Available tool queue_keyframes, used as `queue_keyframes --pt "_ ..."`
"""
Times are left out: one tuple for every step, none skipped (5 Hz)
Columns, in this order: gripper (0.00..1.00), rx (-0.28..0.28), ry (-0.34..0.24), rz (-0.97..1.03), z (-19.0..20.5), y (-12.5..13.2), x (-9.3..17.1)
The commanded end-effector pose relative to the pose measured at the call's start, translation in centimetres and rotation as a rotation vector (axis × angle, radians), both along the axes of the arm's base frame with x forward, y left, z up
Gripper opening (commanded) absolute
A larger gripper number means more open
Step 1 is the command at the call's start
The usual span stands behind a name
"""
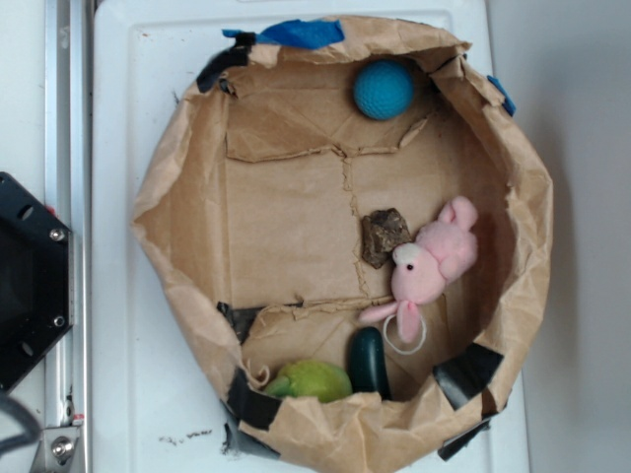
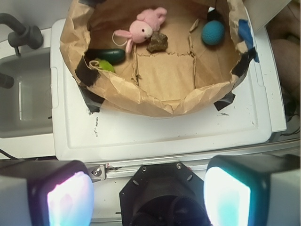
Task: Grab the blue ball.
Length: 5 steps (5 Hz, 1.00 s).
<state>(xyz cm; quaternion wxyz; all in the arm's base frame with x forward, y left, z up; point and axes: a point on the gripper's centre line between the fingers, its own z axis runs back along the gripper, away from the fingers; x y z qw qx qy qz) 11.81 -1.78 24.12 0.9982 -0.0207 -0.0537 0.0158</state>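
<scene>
The blue ball [image 1: 384, 90] is a small teal round ball resting against the far wall inside the brown paper basin [image 1: 187, 217]. In the wrist view the blue ball [image 2: 213, 32] lies at the basin's upper right. My gripper [image 2: 148, 197] is open, its two wide fingers [image 2: 70, 200] at the bottom of the wrist view with nothing between them. It hangs above the black robot base, well outside the basin and far from the ball. The exterior view does not show the gripper.
Inside the paper basin [image 2: 141, 96] lie a pink plush rabbit [image 1: 432, 261], a brown rock [image 1: 383, 236], a dark green oval object [image 1: 369, 361] and a light green fruit [image 1: 311, 379]. Blue tape [image 1: 301, 33] and black tape mark the rim. The black robot base [image 1: 30, 281] sits at left.
</scene>
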Motion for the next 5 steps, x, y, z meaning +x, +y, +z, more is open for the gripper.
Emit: queue_keyframes --pt "1.00 -0.066 0.011 0.091 -2.0 1.7 7.2" --pt "1.00 -0.036 -0.023 0.144 -3.7 2.2 9.6" --pt "1.00 0.017 -0.085 0.210 -4.7 1.6 11.0" --pt "1.00 0.022 -0.133 0.360 -4.8 2.2 11.4" --pt "1.00 -0.026 -0.245 0.610 -5.3 3.4 11.5"
